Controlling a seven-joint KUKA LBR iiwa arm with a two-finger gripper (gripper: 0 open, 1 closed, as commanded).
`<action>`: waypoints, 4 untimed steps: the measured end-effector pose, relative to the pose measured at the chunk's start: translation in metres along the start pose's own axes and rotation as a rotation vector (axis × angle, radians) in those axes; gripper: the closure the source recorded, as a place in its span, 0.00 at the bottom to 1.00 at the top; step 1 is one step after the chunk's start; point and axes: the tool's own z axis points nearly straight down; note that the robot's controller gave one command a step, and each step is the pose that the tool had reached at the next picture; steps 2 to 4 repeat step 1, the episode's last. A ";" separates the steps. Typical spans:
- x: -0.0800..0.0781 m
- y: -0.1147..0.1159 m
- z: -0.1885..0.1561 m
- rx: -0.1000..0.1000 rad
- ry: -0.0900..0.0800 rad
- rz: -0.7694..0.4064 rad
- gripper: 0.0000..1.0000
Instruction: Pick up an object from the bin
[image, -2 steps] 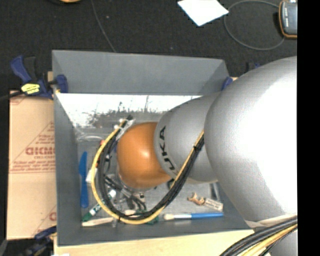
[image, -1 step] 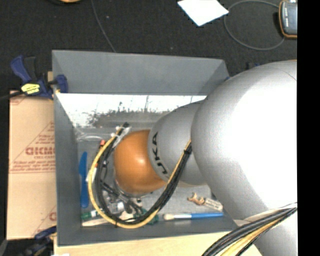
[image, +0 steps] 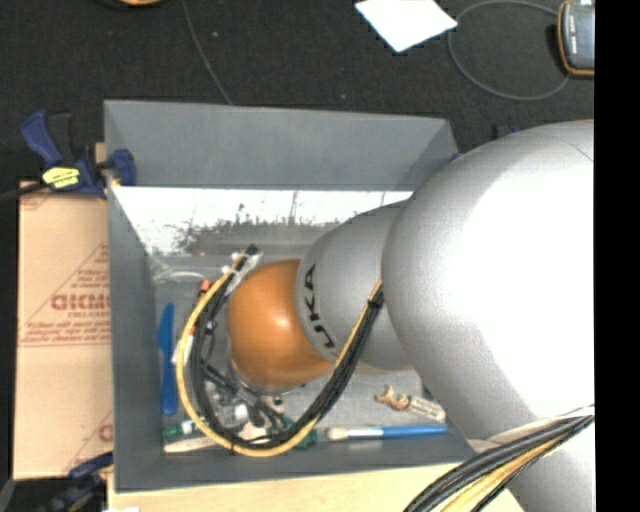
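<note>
The slim green thing (image: 186, 429) is the piece closest to the gripper (image: 238, 408). It rests on the floor of the bin (image: 130, 330), in the corner at the lower left of the camera view, and its long axis seems to run along the near wall. The gripper is low in the bin, under the orange cover (image: 265, 325) and a loop of cables (image: 190, 340), and the green thing lies just beside it, toward the view's left. Whether the gripper is open or closed one cannot tell, because the cover and cables hide most of it. A long blue strip (image: 166, 360) lies along the left wall, also near, crosswise to the green thing. A blue-handled brush (image: 385, 433) lies along the near wall, further right. The next move probably needs a small shift toward the corner, where the two walls leave little room.
</note>
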 end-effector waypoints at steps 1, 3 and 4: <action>0.002 -0.001 -0.030 0.002 0.009 0.001 1.00; 0.002 -0.001 -0.030 0.002 0.009 0.001 1.00; 0.002 -0.001 -0.030 0.002 0.009 0.001 1.00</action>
